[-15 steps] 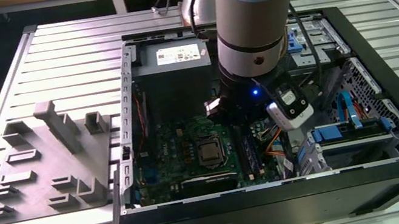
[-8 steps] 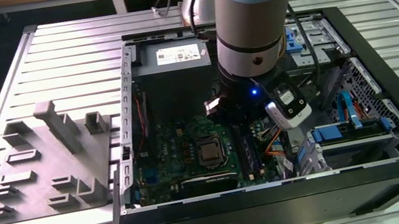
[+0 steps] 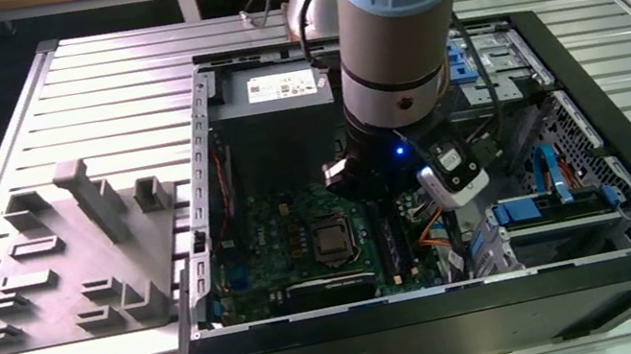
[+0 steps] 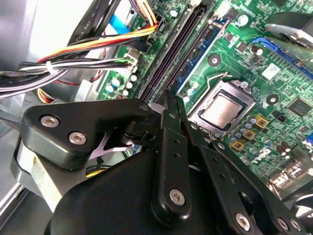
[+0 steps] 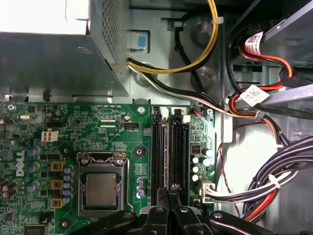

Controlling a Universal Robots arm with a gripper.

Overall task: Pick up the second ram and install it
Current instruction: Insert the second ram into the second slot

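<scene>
Inside the open case [image 3: 446, 324] on the tabletop [image 3: 102, 68], the arm's [image 3: 400, 26] claw [image 5: 168, 192] hovers narrow, fingers [image 4: 171, 147] nearly touching, tips just over the motherboard's [image 5: 122, 132] slots [image 5: 157, 147]. Whether the second ram sits in a slot beneath cannot be told; none shows between the fingers. A push off-line could seat the stick crooked or snag the cables [image 5: 274, 188] just beside.

Green motherboard [image 5: 142, 128], black tool [image 4: 174, 99]

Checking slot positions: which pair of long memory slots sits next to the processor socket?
The pair directly beside the processor socket in the first wrist view; the other pair lies beyond it, nearer the cable bundle.
</scene>
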